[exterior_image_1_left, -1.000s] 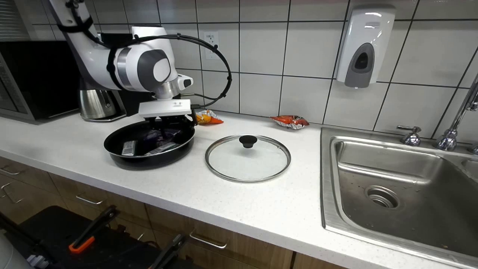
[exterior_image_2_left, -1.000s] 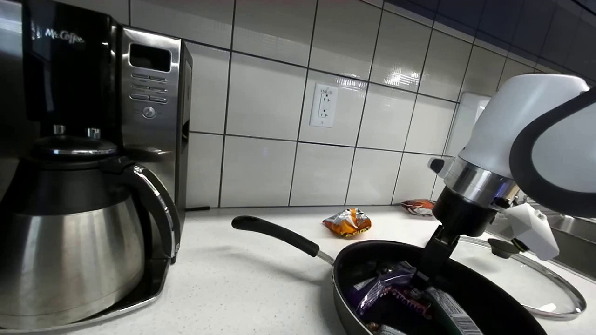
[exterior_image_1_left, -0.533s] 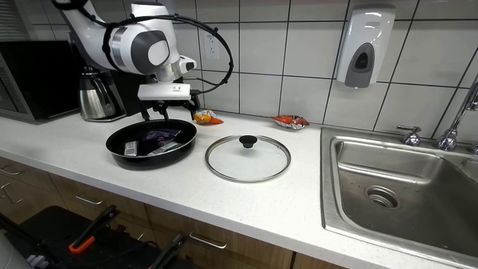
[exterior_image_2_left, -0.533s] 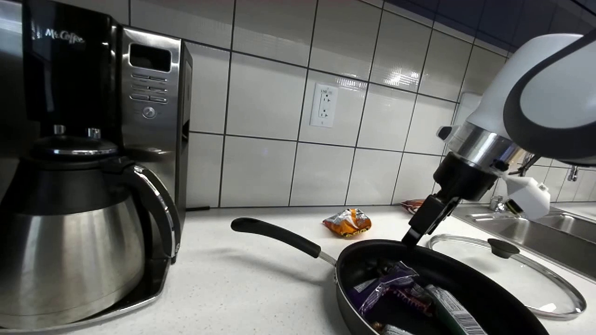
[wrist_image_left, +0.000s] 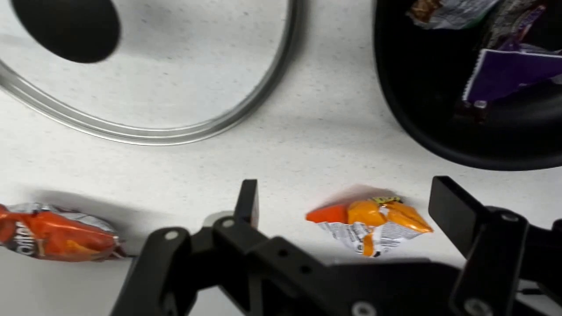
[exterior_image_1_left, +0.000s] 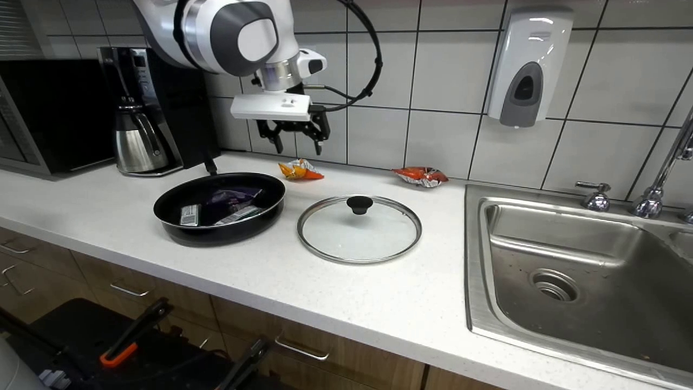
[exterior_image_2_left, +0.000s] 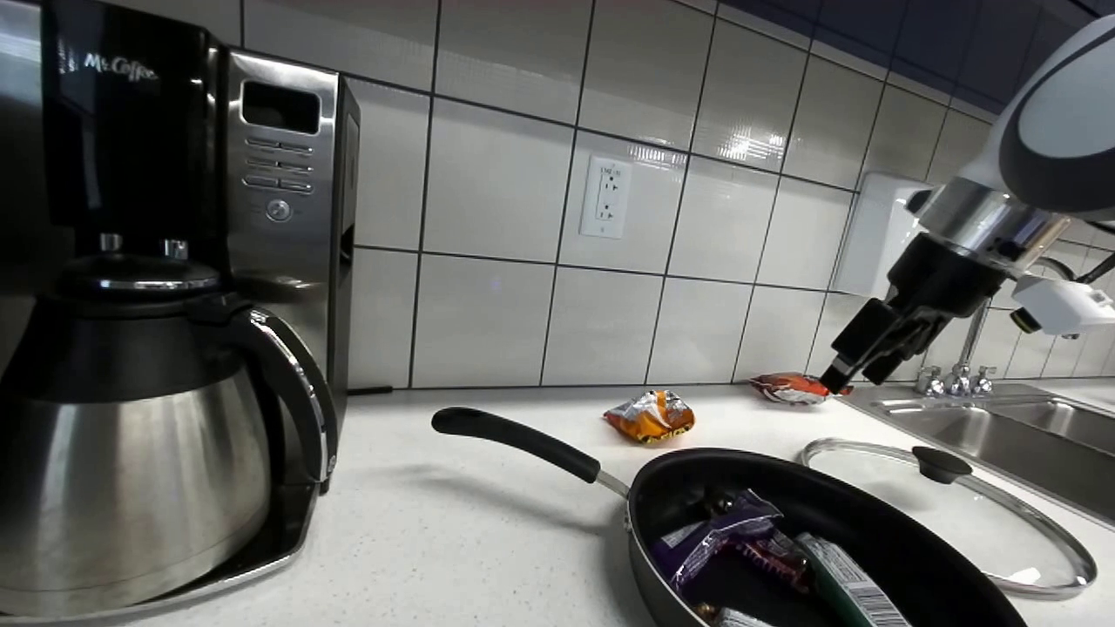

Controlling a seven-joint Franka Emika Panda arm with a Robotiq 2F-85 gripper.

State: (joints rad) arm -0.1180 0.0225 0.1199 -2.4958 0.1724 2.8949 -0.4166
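Observation:
My gripper [exterior_image_1_left: 299, 150] is open and empty in the air. In the wrist view the gripper [wrist_image_left: 347, 193] has its fingers wide apart, and a small orange and silver snack bag [wrist_image_left: 373, 219] shows between them, lower down on the counter. The bag also shows in both exterior views [exterior_image_1_left: 300, 169] [exterior_image_2_left: 652, 418], apart from the fingers. A black pan [exterior_image_1_left: 227, 234] stands beside it and holds a purple packet [exterior_image_2_left: 719, 531], a green barcoded packet [exterior_image_2_left: 849, 583] and other small wrappers. A red snack bag [wrist_image_left: 57, 237] lies farther along the wall.
A glass lid [exterior_image_1_left: 359, 233] with a black knob [exterior_image_1_left: 359, 204] lies beside the pan. The pan's handle [exterior_image_2_left: 514, 440] points toward the coffee maker [exterior_image_2_left: 287, 200]. A steel sink [exterior_image_1_left: 541, 249] and soap dispenser [exterior_image_1_left: 530, 65] are at the right. The tiled wall [exterior_image_1_left: 379, 70] runs behind.
My gripper has risen out of the pan and moved away from it, up over the orange bag near the wall. The packets stay in the pan, which shifted slightly.

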